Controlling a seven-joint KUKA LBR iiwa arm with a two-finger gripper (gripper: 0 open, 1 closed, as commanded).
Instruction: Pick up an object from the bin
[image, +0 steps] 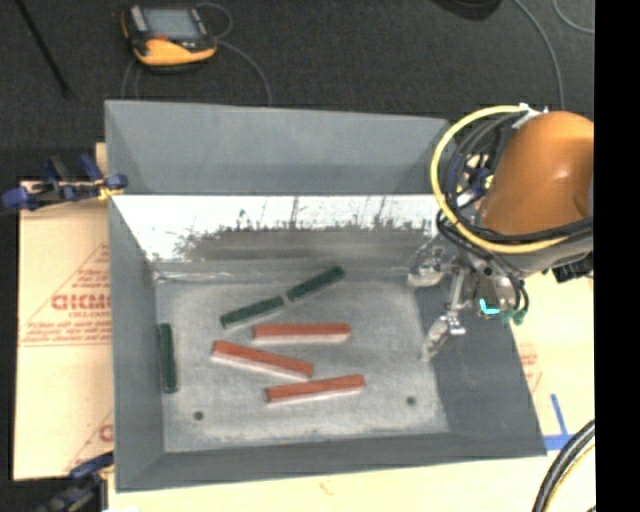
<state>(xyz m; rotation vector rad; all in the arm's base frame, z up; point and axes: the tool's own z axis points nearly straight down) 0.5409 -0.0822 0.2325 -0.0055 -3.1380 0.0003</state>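
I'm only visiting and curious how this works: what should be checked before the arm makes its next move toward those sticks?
1. Things left to pick: ok, three red sticks and green sticks lie in the bin.
2. Gripper over a stick: not ok, it hangs above bare floor at the right.
3. Way to the nearest red stick free: ok, nothing lies between.
4. Red sticks flat, unstacked: ok.
5. Left green stick easy to grasp: probably not ok, it lies near the wall.

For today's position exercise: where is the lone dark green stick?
The green stick lies by the left edge of the bin floor, left of the nearest red stick, across from the gripper at right.
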